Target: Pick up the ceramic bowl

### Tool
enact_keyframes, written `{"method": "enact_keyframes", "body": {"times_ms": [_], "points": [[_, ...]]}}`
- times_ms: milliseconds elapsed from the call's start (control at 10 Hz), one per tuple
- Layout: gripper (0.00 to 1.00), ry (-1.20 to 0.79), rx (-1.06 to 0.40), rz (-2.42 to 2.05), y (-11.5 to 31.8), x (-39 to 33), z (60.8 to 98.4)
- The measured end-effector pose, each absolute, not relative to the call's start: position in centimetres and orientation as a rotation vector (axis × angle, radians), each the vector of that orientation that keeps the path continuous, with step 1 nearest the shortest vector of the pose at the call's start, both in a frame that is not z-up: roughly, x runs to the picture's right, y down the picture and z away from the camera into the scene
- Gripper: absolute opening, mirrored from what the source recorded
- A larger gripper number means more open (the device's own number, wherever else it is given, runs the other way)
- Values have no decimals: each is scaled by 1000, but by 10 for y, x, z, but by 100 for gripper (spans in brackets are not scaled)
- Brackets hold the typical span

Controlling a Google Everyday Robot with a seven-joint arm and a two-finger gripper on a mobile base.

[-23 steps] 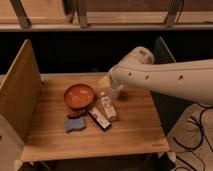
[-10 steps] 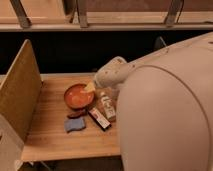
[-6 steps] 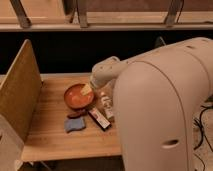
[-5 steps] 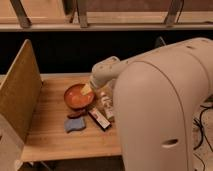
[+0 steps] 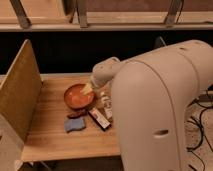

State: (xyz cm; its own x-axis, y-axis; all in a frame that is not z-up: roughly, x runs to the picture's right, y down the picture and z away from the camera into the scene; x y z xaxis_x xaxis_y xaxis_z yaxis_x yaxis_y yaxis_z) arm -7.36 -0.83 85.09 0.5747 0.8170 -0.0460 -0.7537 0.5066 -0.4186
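The ceramic bowl (image 5: 76,96) is round, shallow, glossy orange-red, and sits on the wooden table (image 5: 50,135) near its middle back. My white arm fills the right half of the camera view. My gripper (image 5: 88,89) is at the end of it, over the bowl's right rim, its pale tip right at the bowl's edge. The right part of the bowl is hidden behind it.
A blue sponge-like pad (image 5: 75,124) and a small dark brown item (image 5: 76,114) lie in front of the bowl. A flat red-and-white packet (image 5: 99,119) and a small bottle (image 5: 106,103) lie to the bowl's right. A tall wooden panel (image 5: 19,95) bounds the table's left side.
My arm swung in close to the camera and the gripper moved left, from above the bottle to the bowl's right rim. In the last half second it was still moving.
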Motion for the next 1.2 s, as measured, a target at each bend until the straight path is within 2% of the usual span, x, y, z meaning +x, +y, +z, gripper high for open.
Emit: {"method": "enact_keyframes", "body": {"times_ms": [400, 1000, 1100, 1200], "points": [[80, -159, -508, 921, 2, -114, 899], [80, 11, -580, 1017, 29, -98, 961], [79, 21, -594, 1025, 32, -100, 966], [74, 23, -610, 1026, 34, -104, 970]]}}
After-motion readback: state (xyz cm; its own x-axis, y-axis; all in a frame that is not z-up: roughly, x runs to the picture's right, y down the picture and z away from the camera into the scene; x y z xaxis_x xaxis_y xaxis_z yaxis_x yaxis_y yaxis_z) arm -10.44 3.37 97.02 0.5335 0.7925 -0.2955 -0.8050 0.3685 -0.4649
